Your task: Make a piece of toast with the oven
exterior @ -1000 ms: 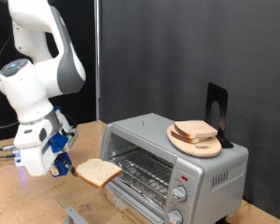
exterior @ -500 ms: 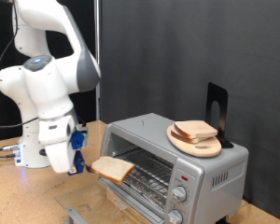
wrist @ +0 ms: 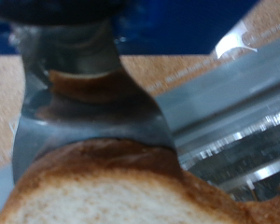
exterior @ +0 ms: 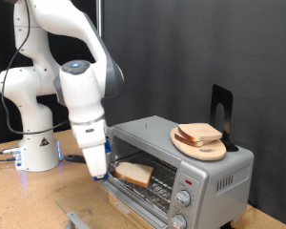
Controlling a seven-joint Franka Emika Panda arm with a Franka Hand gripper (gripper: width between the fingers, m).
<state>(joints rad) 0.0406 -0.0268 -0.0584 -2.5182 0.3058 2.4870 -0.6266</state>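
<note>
Between your jaws (exterior: 102,175) is a spatula with the piece of toast (exterior: 135,173) lying on its blade, the toast's free end reaching into the oven (exterior: 176,162) above the rack. Judge it light, soft, crumbly: hold the spatula firmly, keep its blade level.

**Desk surface**

Wooden desk (exterior: 29,200) spans the lower frame. Silver oven (exterior: 181,157) sits on it, lower right. White robot base (exterior: 38,151) stands on it at left, cables (exterior: 0,153) trailing toward the left edge.
</note>
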